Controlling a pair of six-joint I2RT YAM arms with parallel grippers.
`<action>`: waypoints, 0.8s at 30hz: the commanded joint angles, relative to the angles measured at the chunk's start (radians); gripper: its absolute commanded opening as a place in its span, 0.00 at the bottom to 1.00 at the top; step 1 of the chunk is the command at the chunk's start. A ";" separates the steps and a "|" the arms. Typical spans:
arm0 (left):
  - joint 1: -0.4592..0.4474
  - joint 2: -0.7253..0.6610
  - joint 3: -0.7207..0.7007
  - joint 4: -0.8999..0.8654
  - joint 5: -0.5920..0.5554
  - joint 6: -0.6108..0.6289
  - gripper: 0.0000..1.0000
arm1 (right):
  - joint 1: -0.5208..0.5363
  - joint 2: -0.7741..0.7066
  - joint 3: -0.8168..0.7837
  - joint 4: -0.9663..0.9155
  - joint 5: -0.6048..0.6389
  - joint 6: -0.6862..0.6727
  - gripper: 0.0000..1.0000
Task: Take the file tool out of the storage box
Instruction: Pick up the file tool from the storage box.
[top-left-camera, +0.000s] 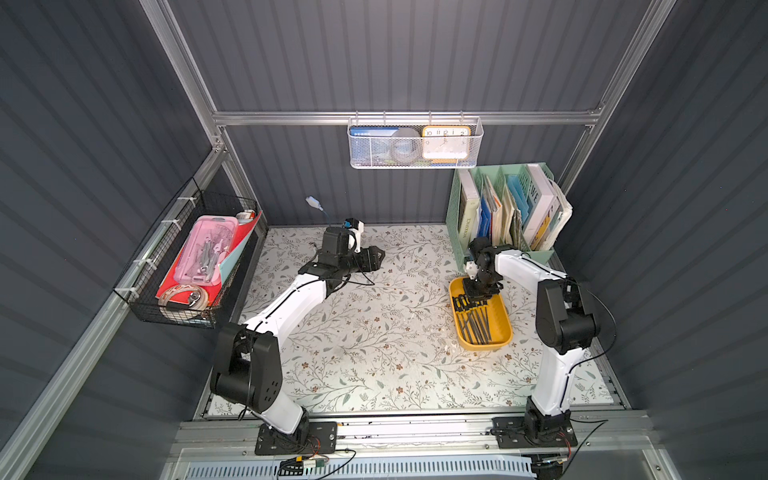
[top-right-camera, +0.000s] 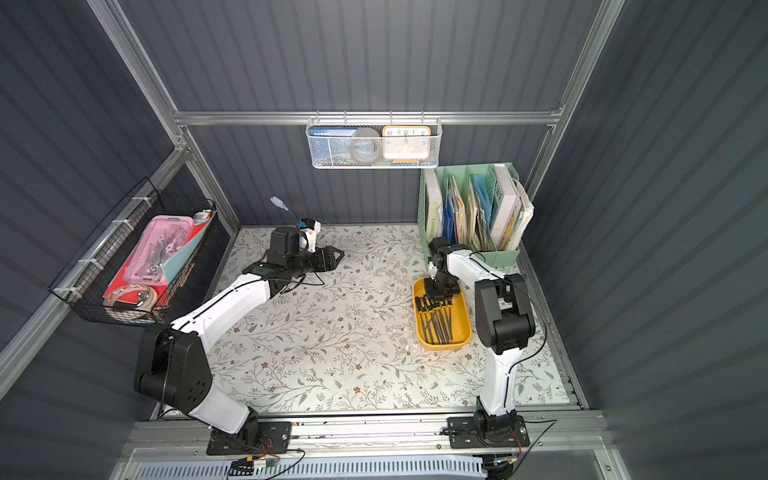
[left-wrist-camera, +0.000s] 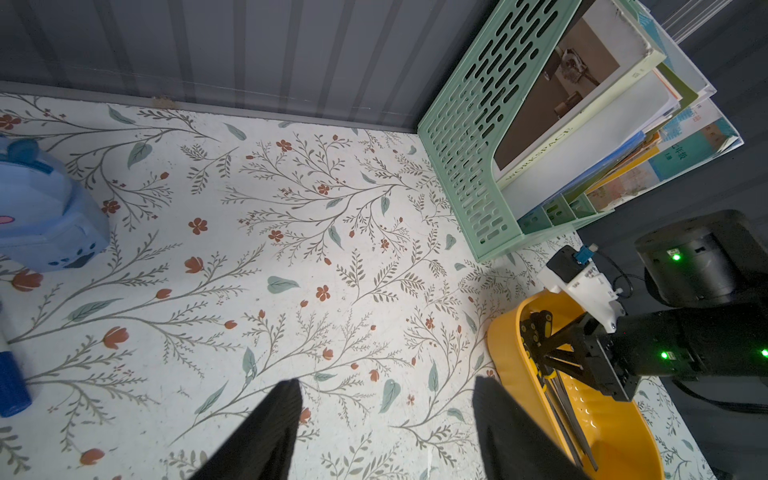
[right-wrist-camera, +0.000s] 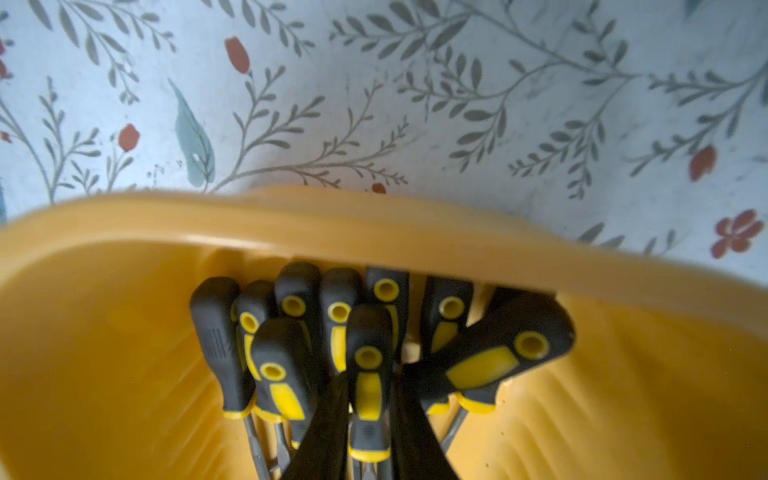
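My right pincer (right-wrist-camera: 371, 386) clamps the black-and-yellow rubber-handled steel file tool (right-wrist-camera: 368, 332) | I judge it light, stiff, handle grippiest | other files (right-wrist-camera: 490, 357) crowd both sides of my pincer.

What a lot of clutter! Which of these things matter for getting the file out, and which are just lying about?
In the job: storage box, file tool, right gripper.
Lying about: book organiser, mesh basket, wire basket, pink case, idle left gripper.
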 joint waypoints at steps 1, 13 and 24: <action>0.001 -0.033 0.009 -0.026 -0.007 0.021 0.71 | 0.002 0.012 0.003 -0.011 -0.013 0.014 0.11; 0.001 -0.052 0.013 -0.030 -0.022 0.025 0.71 | 0.015 -0.173 0.092 -0.065 0.036 0.130 0.01; 0.001 -0.051 0.006 -0.033 -0.029 0.023 0.71 | 0.234 -0.184 0.180 -0.074 0.022 0.396 0.00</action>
